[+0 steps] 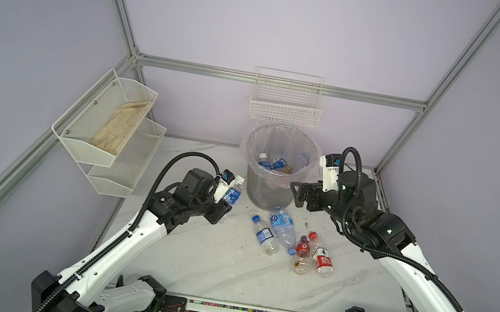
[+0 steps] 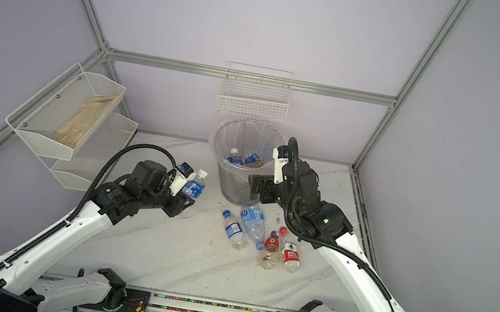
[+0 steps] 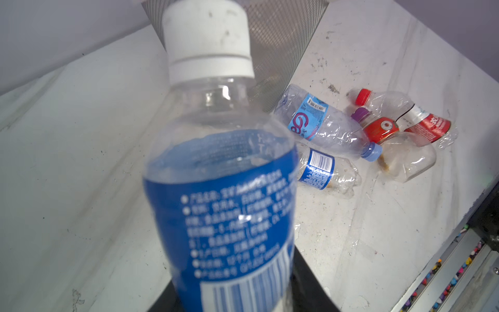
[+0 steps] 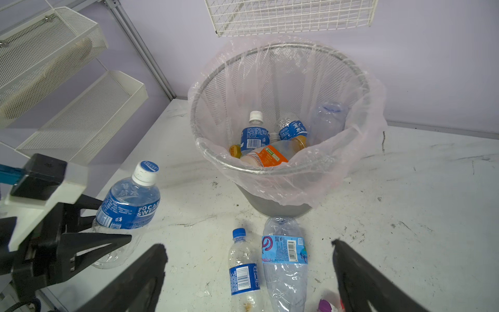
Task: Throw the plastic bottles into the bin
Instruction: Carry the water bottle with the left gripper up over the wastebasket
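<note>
Several bottles (image 1: 280, 163) are in the bin (image 1: 256, 192); four lie on the worktop (image 1: 207, 259). The left gripper (image 1: 226, 208) clamps a fifth bottle (image 1: 233, 192); the right gripper (image 1: 296, 195) is wide open and empty.

bin (image 1: 265, 190) upright, bag-lined | binned bottles (image 1: 278, 164) piled | four bottles (image 1: 281, 229) lying nearby | white-capped bottle (image 1: 233, 192) held near-upright

Marble table (image 1: 207, 259) bears bin (image 1: 267, 190); 4 bottles (image 1: 282, 229) lying.
</note>
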Motion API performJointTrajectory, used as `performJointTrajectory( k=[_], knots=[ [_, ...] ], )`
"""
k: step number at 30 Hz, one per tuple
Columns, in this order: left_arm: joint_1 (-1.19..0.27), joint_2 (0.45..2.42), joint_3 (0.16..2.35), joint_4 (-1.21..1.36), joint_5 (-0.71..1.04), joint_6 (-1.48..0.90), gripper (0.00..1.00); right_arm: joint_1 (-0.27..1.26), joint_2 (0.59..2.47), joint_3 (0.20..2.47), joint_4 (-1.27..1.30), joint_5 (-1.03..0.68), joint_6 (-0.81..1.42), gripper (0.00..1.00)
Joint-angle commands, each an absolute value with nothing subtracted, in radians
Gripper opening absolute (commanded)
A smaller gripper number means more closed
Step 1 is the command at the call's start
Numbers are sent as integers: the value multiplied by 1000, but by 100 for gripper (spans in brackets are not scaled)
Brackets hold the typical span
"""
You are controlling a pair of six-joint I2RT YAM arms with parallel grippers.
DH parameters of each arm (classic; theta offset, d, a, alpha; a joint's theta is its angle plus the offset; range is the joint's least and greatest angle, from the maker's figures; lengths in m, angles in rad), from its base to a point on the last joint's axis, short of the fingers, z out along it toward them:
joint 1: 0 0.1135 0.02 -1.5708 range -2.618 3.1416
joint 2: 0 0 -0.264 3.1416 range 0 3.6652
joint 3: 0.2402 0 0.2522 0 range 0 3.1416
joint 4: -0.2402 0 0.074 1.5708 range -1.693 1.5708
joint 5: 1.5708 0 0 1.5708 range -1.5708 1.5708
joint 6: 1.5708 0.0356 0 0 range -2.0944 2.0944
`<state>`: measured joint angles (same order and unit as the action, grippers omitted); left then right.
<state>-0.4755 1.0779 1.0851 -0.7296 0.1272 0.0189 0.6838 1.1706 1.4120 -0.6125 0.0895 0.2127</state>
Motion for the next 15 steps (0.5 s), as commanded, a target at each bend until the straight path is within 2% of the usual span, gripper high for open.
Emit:
performJointTrajectory(
  k=[1, 15],
  knots=[
    [-484, 1028, 1189, -645, 183, -12, 34, 686, 1147, 1395, -598, 100, 222, 97],
    [-489, 941, 1238, -568, 219, -44, 33, 686, 1128, 1360, -593, 96, 236, 98]
  ],
)
